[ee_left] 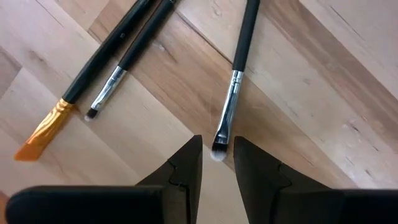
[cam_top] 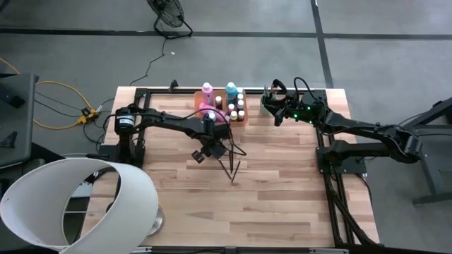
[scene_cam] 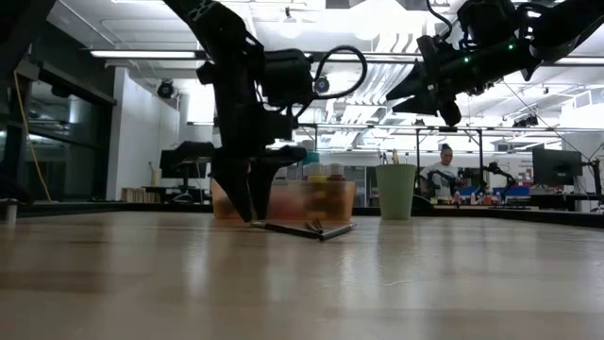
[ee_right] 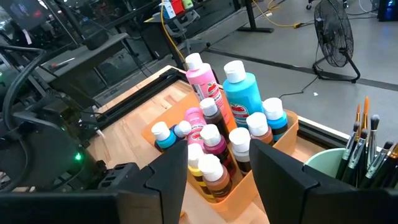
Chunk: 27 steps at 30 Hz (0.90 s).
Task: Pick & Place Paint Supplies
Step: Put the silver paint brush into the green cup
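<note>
I have the left gripper (ee_left: 216, 163) low over the table (cam_top: 282, 204) near centre, jaws narrow with a small gap, holding nothing; the white tip of one brush (ee_left: 235, 84) lies on the wood right at the fingertips, between them. Two more brushes (ee_left: 106, 59) lie just beside it, one with orange bristles. From above, the loose brushes (cam_top: 231, 164) sit at about 5 o'clock from that gripper. Paint bottles (ee_right: 214, 134) stand packed in the orange tray (cam_top: 236, 121) at the table's 12 o'clock edge; tall pink and blue ones at its back. Right gripper (cam_top: 277, 115) hangs above the green cup (scene_cam: 395, 191), at 3 o'clock from the tray, jaws partly apart, empty. Cup holds upright brushes (ee_right: 367, 146).
</note>
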### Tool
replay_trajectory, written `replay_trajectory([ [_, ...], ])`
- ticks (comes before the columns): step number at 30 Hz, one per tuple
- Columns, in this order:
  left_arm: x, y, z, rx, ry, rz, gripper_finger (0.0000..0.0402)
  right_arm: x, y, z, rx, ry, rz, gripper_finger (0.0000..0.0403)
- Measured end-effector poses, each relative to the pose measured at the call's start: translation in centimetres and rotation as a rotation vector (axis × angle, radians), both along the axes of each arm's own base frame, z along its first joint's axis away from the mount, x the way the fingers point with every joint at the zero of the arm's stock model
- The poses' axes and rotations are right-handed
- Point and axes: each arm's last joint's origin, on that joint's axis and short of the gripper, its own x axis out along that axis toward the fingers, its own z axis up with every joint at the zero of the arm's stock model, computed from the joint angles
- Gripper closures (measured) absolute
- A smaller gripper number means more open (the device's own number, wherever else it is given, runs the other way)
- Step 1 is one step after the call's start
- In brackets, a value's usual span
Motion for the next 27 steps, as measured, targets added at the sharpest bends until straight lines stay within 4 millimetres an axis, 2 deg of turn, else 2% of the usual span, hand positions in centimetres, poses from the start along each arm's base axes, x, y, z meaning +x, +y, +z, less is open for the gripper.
replay_trajectory([
  [12,0.3,0.0,-1.9,-0.016,0.062,0.004,0.0317,0.0,0.0,0.0,0.003,-0.001,0.002,0.0237],
  [22,-0.1,0.0,-2.1,-0.024,0.109,0.016,0.0393,0.0,0.1,0.0,0.005,-0.002,0.021,0.0237],
  [27,-0.1,0.0,-2.1,-0.036,0.115,0.068,0.0399,0.0,0.1,0.0,0.008,-0.004,0.029,0.0237],
])
